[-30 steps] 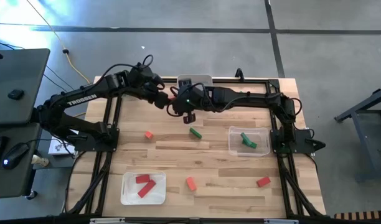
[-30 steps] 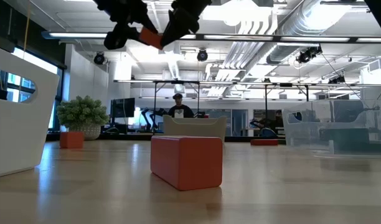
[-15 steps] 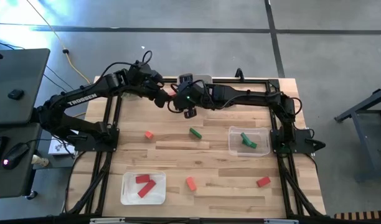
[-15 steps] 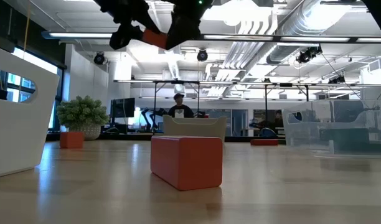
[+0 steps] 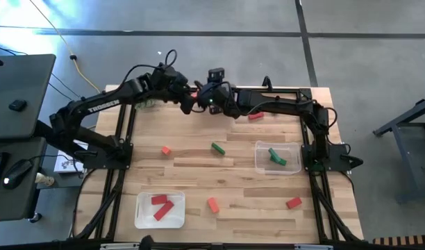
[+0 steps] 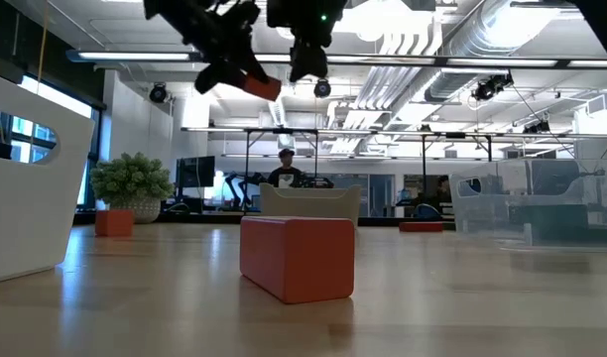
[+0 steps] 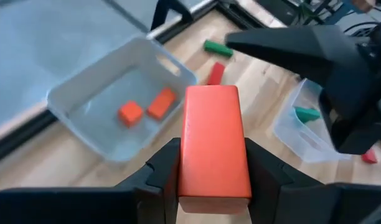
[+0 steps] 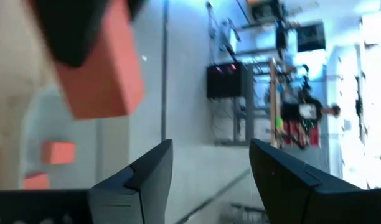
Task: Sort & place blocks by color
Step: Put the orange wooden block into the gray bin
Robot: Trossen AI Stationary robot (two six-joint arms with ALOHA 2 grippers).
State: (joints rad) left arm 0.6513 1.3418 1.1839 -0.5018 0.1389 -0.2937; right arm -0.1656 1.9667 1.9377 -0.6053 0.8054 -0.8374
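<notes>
My left gripper (image 5: 189,101) is shut on an orange-coral block (image 7: 212,140) high above the table's far middle; the low view shows the block (image 6: 262,86) up in the air. Below and ahead of it stands a white tray (image 7: 84,99) with two orange blocks (image 7: 147,107) in it. My right gripper (image 8: 209,180) hangs open right beside the held block (image 8: 100,74), a little apart from it. In the low view my right gripper (image 6: 308,61) is to the right of the block. My left gripper pinches the block by its two long sides (image 7: 185,163) between its two fingers (image 7: 162,171), at the block's rear part. The fingers lie along the block, slanting down from the table's left side. The block sticks out ahead of them, tilted and lifted clear.
Loose blocks lie on the wood: red (image 5: 255,116), green (image 5: 217,148), coral (image 5: 166,149), orange (image 5: 212,205), red (image 5: 293,203). A clear tray (image 5: 261,163) holds green blocks; a white tray (image 5: 144,215) near left holds red ones. A green plant ball (image 6: 132,178) stands far off.
Both grippers have gone toward the table's far edge. My right gripper, which was at the block a second ago, has come off it and stands apart; the block stays with my left gripper, which has rolled. The right arm's swing has uncovered a red block on the wood.
</notes>
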